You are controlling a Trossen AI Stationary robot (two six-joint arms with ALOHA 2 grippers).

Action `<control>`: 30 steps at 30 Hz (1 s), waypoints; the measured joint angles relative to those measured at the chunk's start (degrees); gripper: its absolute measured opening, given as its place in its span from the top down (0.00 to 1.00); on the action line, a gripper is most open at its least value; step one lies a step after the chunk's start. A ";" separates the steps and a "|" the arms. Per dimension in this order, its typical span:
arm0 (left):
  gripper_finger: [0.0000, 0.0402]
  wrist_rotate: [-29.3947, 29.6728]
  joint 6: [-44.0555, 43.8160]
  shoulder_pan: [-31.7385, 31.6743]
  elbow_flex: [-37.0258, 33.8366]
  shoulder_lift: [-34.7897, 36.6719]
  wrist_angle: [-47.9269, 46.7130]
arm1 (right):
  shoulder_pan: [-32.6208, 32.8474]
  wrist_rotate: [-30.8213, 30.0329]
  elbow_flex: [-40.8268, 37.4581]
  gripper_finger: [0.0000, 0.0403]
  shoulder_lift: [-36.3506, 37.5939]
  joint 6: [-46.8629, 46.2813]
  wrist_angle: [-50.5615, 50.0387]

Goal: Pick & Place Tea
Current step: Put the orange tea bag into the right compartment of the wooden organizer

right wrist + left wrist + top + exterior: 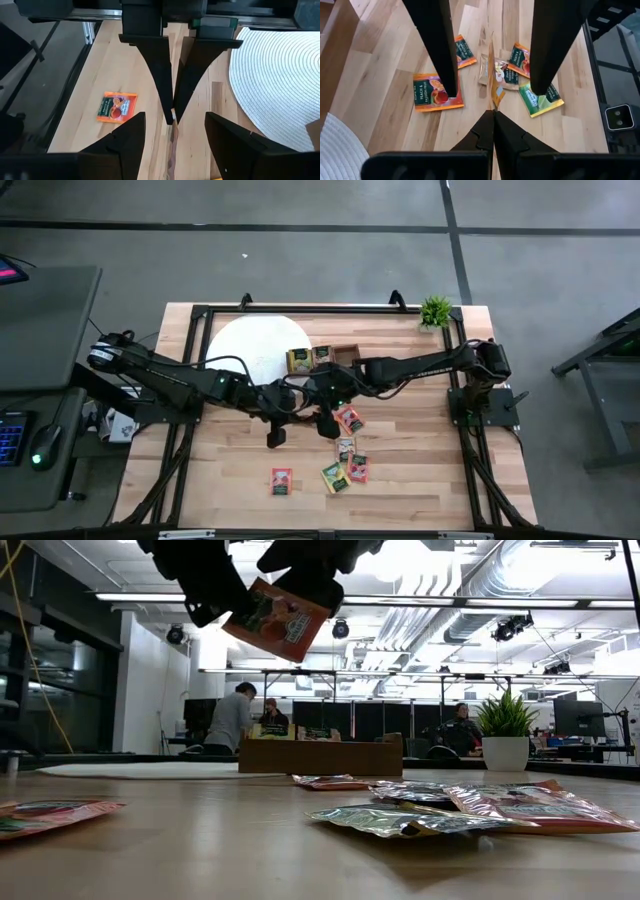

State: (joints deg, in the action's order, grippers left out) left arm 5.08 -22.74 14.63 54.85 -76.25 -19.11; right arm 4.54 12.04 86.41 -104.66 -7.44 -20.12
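An orange-red tea packet (278, 620) hangs in the air over the table's middle, with my left gripper (493, 112) shut on it. In both wrist views the packet (171, 137) shows edge-on. My right gripper (175, 116) faces it from the table's right, open, with one finger on either side of the packet and clear of it. Several more tea packets (348, 420) lie flat on the wood near the front. The brown wooden tray (345, 355) stands at the back with two packets (300, 360) in it. My left gripper pinches the packet's end toward the table's left (493, 102) between its two fingertips (167, 107). The fingers slant down from the table's left. The packet is lifted clear and tilted, with one face toward the table's near edge and its free end (315, 615) reaching toward my right gripper.
A white round mat (255, 350) lies at the back left, and a small potted plant (436, 312) stands at the back right corner. One packet (282, 480) lies apart near the front edge. People sit in the room beyond the table (232, 718).
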 joint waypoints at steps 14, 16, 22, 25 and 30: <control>1.00 0.57 -0.02 0.00 0.00 -0.01 0.10 | 0.00 1.76 0.00 0.72 -1.20 0.00 0.87; 1.00 0.57 -0.03 0.00 0.00 -0.02 0.11 | 0.00 1.76 0.00 0.75 -1.20 0.00 1.18; 1.00 0.57 -0.04 0.00 0.00 -0.02 0.11 | 0.00 1.72 0.00 0.85 -1.20 0.33 0.89; 1.00 0.54 -0.04 0.00 0.00 -0.02 0.12 | 0.00 1.61 0.00 0.93 -1.20 0.42 0.87; 1.00 0.50 -0.20 0.00 0.00 -0.02 0.17 | 0.00 1.67 0.00 0.99 -1.20 0.44 0.87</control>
State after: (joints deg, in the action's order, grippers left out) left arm 5.58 -22.94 14.63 54.85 -76.27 -18.94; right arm 4.54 13.71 86.41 -105.86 -7.01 -19.25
